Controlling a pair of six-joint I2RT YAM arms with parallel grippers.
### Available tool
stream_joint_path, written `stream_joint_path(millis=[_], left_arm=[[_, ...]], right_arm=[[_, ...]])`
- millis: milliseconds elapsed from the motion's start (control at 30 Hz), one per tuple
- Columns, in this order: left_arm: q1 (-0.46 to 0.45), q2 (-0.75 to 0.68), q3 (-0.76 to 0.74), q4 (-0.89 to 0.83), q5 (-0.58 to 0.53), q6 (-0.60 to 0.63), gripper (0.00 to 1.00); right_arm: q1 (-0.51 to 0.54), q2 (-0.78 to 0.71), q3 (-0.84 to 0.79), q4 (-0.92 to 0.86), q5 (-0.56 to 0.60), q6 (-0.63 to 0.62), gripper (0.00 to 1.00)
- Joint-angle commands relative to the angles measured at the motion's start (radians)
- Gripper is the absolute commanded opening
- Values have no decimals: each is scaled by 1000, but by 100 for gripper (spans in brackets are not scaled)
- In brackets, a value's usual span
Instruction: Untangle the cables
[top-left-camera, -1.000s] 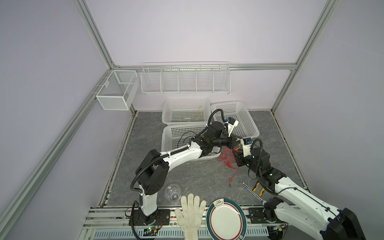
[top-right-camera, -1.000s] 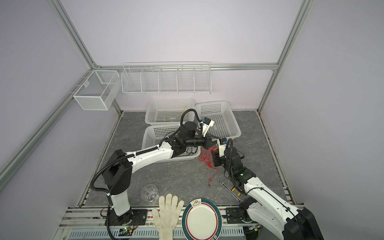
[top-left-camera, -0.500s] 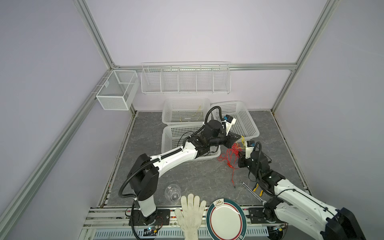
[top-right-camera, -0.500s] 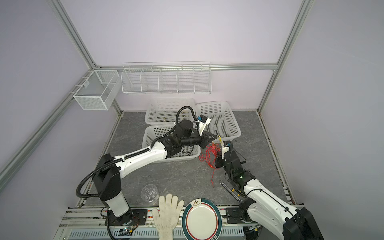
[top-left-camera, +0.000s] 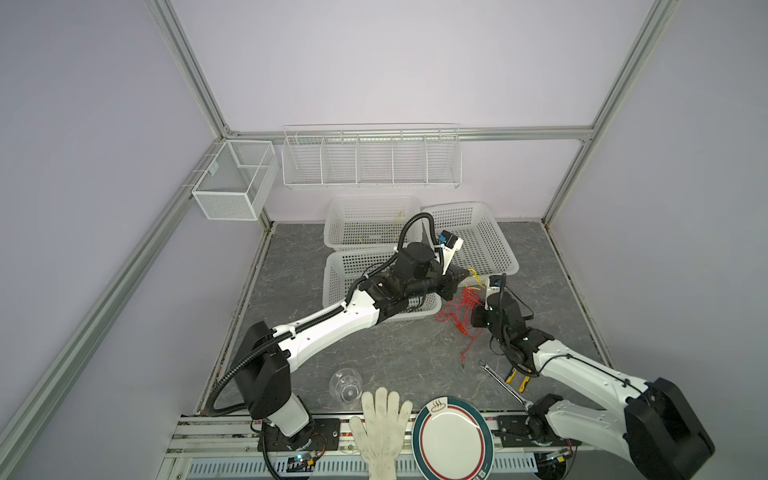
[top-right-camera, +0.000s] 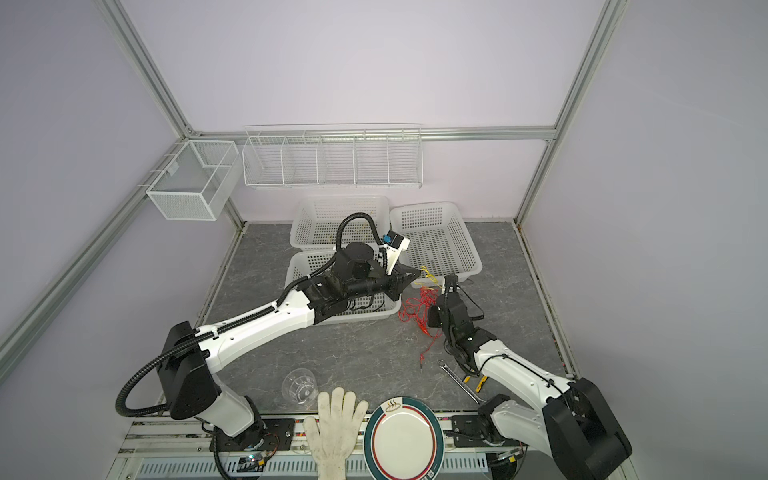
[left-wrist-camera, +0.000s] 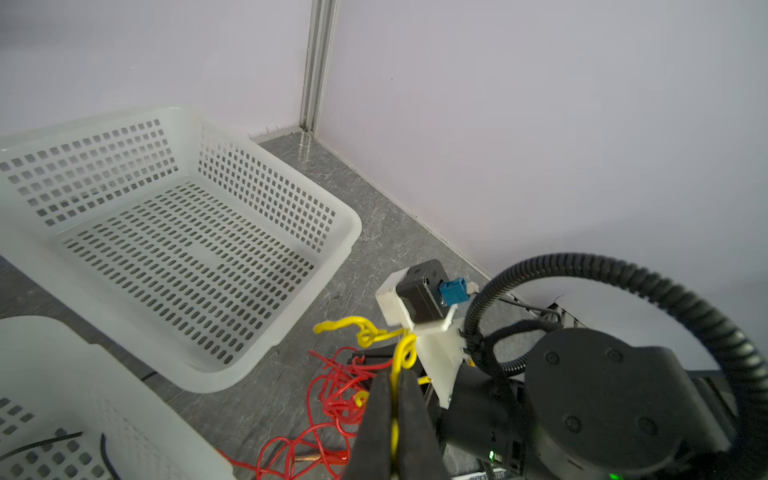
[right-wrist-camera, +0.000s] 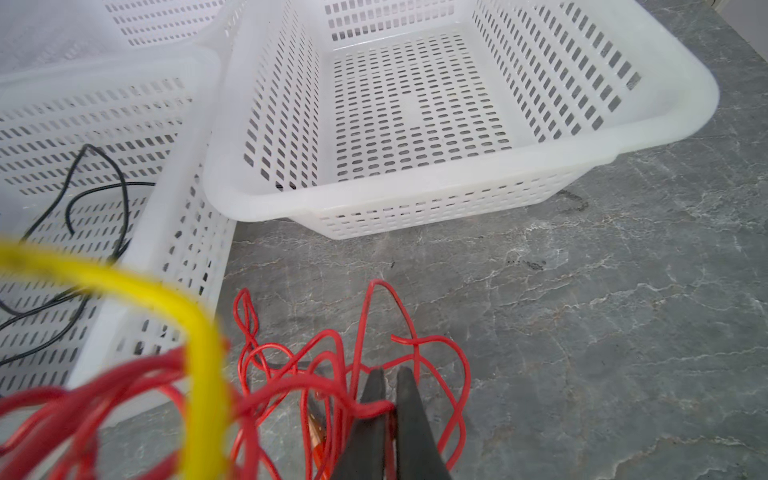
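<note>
Since a second ago the left arm has drawn back, and the right gripper has gone from part-open to clenched, pinching a strand of the red cable. Left gripper is clamped on the yellow cable, held above the red tangle. That tangle lies on the grey marble-look tabletop, just beside the front basket and near the right basket. Black cable sits in the front basket. Lilac walls, aluminium frame posts. Wire rack on the back wall, mesh bin on the left wall. Glass cup, work glove, plate, spanner and pliers along the near edge.
</note>
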Motion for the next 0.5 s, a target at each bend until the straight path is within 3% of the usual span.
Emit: stream_joint_path(millis=[0,167,467], left_arm=[[6,-110,15,88,-48,40,0],[6,-93,-11,63,-118,58,0],[6,-10,-7,34,-216,98,0]], right_arm=[[-13,60,-3,-175,67,31,6],[-9,18,-23,-101,-21,-8,6],[-7,-189,-70,-82,-183,-110,6]])
